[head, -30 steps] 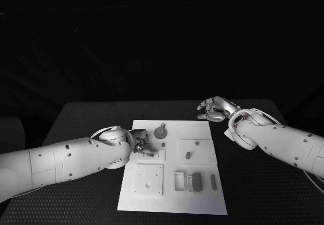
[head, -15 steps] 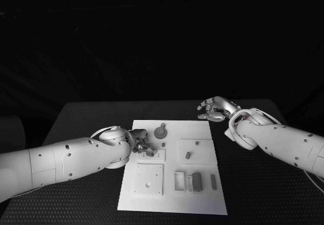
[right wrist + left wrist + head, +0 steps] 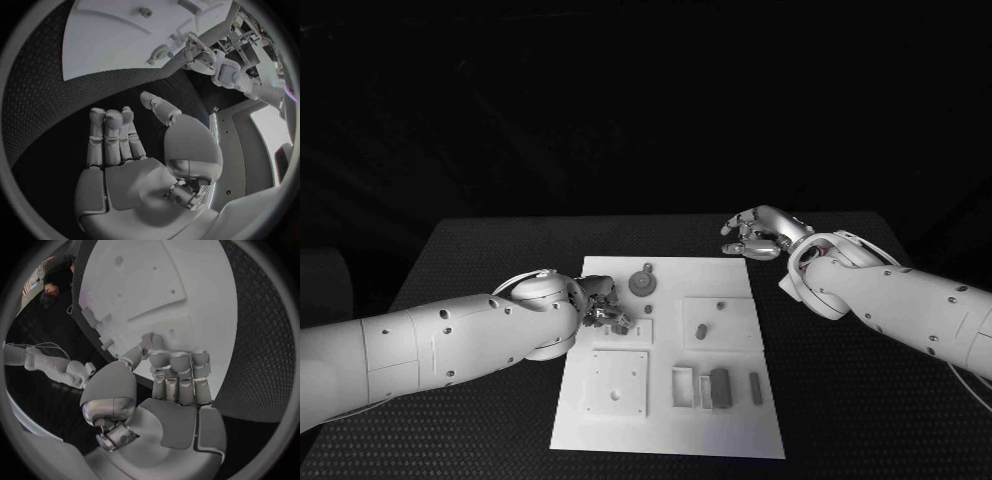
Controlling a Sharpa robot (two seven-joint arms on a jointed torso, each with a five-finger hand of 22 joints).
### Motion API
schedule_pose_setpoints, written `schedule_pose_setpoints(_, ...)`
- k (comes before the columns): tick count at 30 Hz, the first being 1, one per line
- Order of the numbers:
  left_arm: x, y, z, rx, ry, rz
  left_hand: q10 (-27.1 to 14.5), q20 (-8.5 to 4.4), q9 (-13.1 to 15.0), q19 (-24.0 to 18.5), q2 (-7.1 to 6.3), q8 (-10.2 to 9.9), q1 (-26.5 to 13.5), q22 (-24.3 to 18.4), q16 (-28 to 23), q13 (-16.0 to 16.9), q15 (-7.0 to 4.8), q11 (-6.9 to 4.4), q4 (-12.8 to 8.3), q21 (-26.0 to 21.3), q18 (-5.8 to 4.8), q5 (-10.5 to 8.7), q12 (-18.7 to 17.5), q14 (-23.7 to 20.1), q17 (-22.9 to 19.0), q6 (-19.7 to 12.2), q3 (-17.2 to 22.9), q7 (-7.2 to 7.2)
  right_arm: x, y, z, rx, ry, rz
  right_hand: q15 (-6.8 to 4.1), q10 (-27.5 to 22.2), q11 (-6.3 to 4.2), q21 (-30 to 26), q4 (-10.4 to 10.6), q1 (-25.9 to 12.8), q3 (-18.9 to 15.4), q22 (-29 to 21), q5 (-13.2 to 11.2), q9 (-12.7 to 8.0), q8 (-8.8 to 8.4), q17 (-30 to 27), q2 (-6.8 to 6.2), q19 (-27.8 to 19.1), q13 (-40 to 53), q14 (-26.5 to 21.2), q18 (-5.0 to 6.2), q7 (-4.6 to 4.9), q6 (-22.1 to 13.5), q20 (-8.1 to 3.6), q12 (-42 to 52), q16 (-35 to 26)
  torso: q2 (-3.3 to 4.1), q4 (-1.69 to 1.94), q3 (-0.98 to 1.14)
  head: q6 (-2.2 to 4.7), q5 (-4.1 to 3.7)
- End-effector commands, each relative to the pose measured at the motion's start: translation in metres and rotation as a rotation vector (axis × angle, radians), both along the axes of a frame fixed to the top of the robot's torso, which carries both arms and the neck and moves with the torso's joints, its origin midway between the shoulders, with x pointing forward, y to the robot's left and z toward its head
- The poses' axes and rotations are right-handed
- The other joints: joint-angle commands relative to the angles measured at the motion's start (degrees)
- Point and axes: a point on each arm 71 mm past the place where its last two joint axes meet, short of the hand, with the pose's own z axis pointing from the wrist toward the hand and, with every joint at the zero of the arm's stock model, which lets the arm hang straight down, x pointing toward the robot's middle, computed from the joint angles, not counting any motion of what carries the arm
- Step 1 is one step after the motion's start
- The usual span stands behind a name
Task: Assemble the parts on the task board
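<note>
Little changed over the last second: left silver hand (image 3: pixel 602 305) still curled at the white task board (image 3: pixel 733 420), grasp unclear; right silver hand (image 3: pixel 762 233) empty, fingers partly curled, far right; assembly paused.

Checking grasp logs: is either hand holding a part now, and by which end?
Right hand holds nothing, over bare table. Left hand sits on the task board; whether it holds a part cannot be told.

White glossy arm shells, small dark screw holes dotted along them. Left hand (image 3: pixel 599 305) silver, segmented; right hand (image 3: pixel 764 233) same, thin cables at wrist.
</note>
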Motion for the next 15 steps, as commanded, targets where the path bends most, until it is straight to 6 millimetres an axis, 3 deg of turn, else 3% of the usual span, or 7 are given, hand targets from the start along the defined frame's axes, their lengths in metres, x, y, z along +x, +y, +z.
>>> schedule_pose_setpoints(1,-0.0007,-0.0016,-0.0008,-0.005,0.002,-0.006,0.2,-9.36,-0.2,0.3,-1.31,-0.4,0.1,-0.2,0.0,-0.1,-0.46,0.14,0.2,0.4,-0.64,-0.81,0.1,0.6,-0.1,-0.4,0.7,0.11,-0.0005,0.001,-0.0003,-0.003,0.005,0.011,0.05,-0.5,-0.12,0.3,-0.1,-0.7,-0.2,-0.1,0.3,-0.1,0.26,-0.1,0.02,-0.3,-0.1,-0.4,0.86,0.3,0.0,-0.05,0.2,0.3,0.0,-0.02,0.01,0.02,0.0)
schedule_pose_setpoints(9,-0.0005,-0.0021,-0.0012,-0.009,-0.001,-0.004,0.2,-9.4,-0.3,0.3,-3.05,-0.9,-1.2,-0.5,0.0,-0.2,-0.58,0.28,2.7,0.6,-0.55,-1.68,0.0,0.6,-0.1,-0.7,1.1,0.27,-0.0006,0.001,-0.0003,-0.003,0.005,0.011,0.06,-0.5,-0.11,0.3,-0.1,-0.7,-0.2,-0.1,0.3,-0.1,0.25,-0.1,0.01,-0.3,-0.1,-0.4,0.86,0.31,-0.1,-0.05,0.2,0.3,0.01,-0.02,0.03,0.04,-0.07)
schedule_pose_setpoints(15,-0.0005,-0.0021,-0.0018,-0.01,0.001,-0.003,0.2,-9.41,-0.4,0.2,-3.53,-1.0,-2.0,-0.7,0.0,-0.2,-0.62,0.28,3.9,0.7,-0.49,-1.99,0.1,0.6,-0.1,-0.7,1.2,0.28,-0.0006,0.001,-0.0004,-0.003,0.007,0.011,0.06,-0.5,-0.11,0.2,-0.1,-0.7,-0.2,-0.1,0.3,-0.1,0.25,-0.1,0.01,-0.3,-0.1,-0.4,0.86,0.31,-0.1,-0.05,0.2,0.3,0.01,-0.04,0.01,0.01,-0.1)
